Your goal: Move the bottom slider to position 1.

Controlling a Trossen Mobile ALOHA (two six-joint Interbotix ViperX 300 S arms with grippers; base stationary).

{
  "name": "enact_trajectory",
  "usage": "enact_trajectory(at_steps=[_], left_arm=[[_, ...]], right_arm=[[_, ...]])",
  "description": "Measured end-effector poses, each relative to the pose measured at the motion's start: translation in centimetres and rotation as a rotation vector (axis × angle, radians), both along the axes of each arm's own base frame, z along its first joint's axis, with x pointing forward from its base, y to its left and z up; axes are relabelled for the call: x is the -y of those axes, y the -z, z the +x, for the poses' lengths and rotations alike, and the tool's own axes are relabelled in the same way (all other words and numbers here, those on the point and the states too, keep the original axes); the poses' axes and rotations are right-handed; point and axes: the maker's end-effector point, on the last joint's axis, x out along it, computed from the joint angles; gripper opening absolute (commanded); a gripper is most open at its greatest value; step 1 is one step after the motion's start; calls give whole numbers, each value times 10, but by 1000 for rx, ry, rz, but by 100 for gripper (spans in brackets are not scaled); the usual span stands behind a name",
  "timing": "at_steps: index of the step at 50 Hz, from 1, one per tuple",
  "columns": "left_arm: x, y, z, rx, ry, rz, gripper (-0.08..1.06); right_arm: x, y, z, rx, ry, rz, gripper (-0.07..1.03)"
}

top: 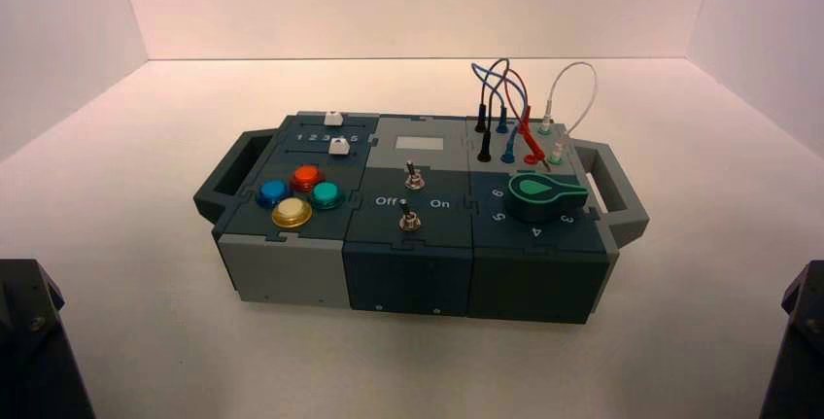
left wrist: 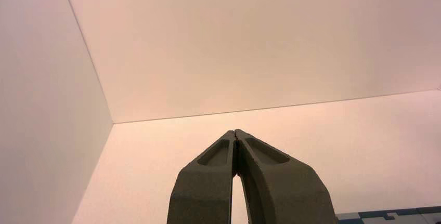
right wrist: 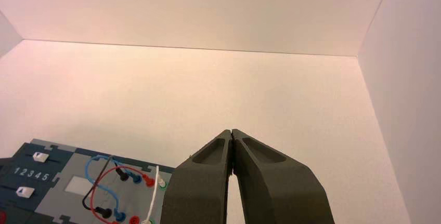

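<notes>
Pale walls (top: 418,6) enclose the scene on the far side and at both flanks, above a white floor (top: 136,312). Box (top: 408,278): centred, with a grey handle at each end. Left gripper (left wrist: 234,131): at the robot's left, well apart from the box; its two fingers meet at the tips and have hold of nothing. Right gripper (right wrist: 231,131): at the right, also apart from the box, likewise closed and empty. Dial (top: 539,195): green and black, front right. Wires (right wrist: 153,197): looped over the far right panel, away from the likely work path. Buttons: red (top: 307,177), blue (top: 274,192), green (top: 326,194) and yellow (top: 291,212), clustered in front of the slider tracks. Bottom slider (top: 338,147): a white knob on the nearer track of the far left panel, right of the numeral 1 (right wrist: 17,171), nearer the 5 end. Step in hand, as judged: the start, before any approach. The next move probably calls for the left gripper to reach in over the panel, settle against the knob's right side or grasp it, then draw it left along the track until level with the 1. Chief hazards: the red button, which a low approach could press, and the upper slider (top: 333,119), close beyond and easily nudged.
</notes>
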Motion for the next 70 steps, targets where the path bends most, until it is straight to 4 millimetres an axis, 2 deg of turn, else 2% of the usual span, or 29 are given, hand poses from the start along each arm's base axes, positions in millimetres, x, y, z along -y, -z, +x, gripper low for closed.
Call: enact_trajectory(at_steps=[20,32,44,54,62,70], left_arm=[[0,4,2,-20,1,4,-3],[10,27,11,-174,31,28,-3],[35,56,16,-376,119,65,-3],[55,74,13,-483,180,74,-3],[59,84,11,-544,183,76,-3],[62,88,9,-585,189,81,-3]], right_arm=[[-7,4,0,-15,-33,-3,-3],[-23,24,6,-139,-98,-22,-3],[-34,46,9,-271,-140,-46,-3],[-50,53,8,-319,-201,-50,-3],[-64,54,6,-337,-252,-52,-2],[-70,58,7,-373,-265,-44,-2]])
